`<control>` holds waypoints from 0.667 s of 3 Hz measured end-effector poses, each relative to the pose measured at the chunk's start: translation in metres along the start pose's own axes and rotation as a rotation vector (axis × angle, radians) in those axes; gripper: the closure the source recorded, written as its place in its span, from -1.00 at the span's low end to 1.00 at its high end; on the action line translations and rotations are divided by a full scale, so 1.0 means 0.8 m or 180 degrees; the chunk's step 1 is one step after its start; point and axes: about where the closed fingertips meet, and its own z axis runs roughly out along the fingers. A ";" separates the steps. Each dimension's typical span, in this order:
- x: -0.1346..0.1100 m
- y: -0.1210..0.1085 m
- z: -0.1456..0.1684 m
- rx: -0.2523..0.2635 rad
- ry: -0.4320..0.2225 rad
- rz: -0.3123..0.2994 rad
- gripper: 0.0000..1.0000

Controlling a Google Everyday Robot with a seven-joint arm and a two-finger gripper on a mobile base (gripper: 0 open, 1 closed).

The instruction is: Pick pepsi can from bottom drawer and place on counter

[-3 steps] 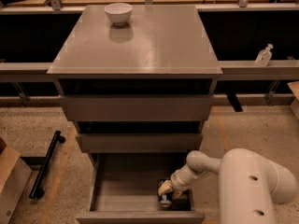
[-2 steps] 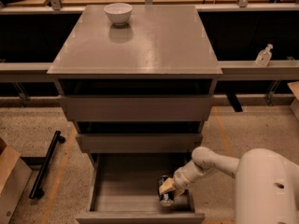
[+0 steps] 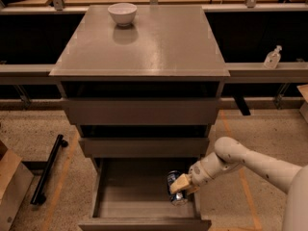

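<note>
The pepsi can (image 3: 174,188), dark blue with silver ends, is held in my gripper (image 3: 180,186) over the right side of the open bottom drawer (image 3: 139,196). The can is lifted off the drawer floor and tilted. My white arm reaches in from the lower right. The fingers (image 3: 182,182) are closed around the can's side. The glossy grey-brown counter (image 3: 144,42) lies above, at the top of the cabinet.
A white bowl (image 3: 121,12) stands at the counter's back edge, left of centre. A clear pump bottle (image 3: 272,57) sits on a ledge at right. The two upper drawers (image 3: 142,112) overhang the bottom drawer. A black bar (image 3: 47,170) and a cardboard box (image 3: 10,186) lie on the floor at left.
The gripper has risen from the drawer floor with the can in it, and the arm has pulled back slightly to the right.
</note>
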 end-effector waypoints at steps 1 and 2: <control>0.005 0.059 -0.077 0.0131 -0.0103 -0.0247 1.00; -0.013 0.123 -0.159 0.0495 -0.0295 -0.0508 1.00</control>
